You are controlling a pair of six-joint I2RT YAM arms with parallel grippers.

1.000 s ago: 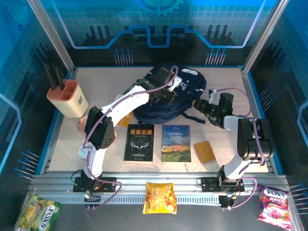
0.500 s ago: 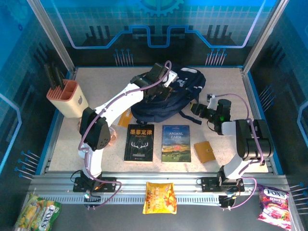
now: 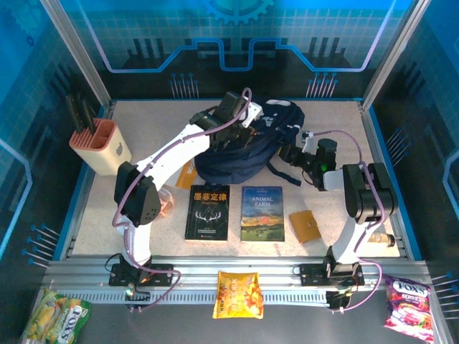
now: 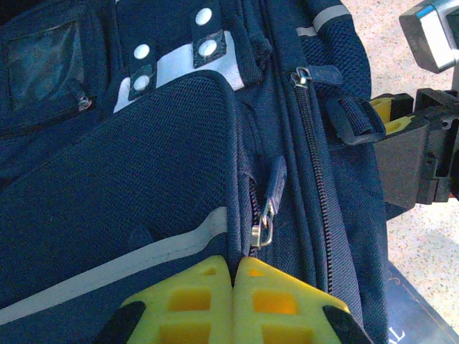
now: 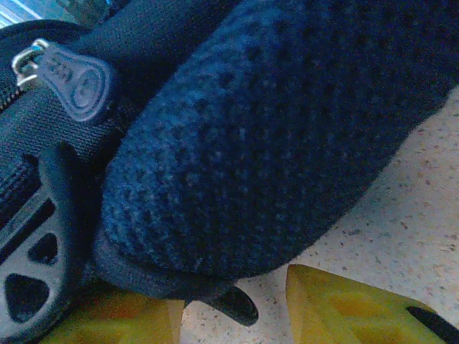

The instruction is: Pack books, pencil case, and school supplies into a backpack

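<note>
- The navy-blue backpack (image 3: 251, 154) is laid flat at the far middle of the table (image 3: 143, 122), and both arms are stretched towards it.
- The left gripper (image 4: 234, 287) is pressed fully shut over the backpack's front panel. Nothing is seen between its yellow fingers (image 4: 193, 304), and a metal zipper pull (image 4: 271, 193) lies just beyond their tips.
- The right gripper (image 3: 289, 153) is placed low at the backpack's right edge.
- In the right wrist view its fingers (image 5: 344, 304) are held partly apart, with bare table seen between them.
- A padded mesh part of the backpack bulges over them and lies on the finger at the left of that view. Whether any fabric is pinched cannot be told.
- Two books are laid side by side just in front of the backpack: a black book (image 3: 208, 212) with a Chinese title and "Animal Farm" (image 3: 262, 213) to its right.
- A tan-brown square piece (image 3: 305, 226) is set near the right of "Animal Farm", not touching it.
- A peach-and-cream holder (image 3: 102, 147) with black tools is stood at the table's far left, well apart from the backpack.
</note>
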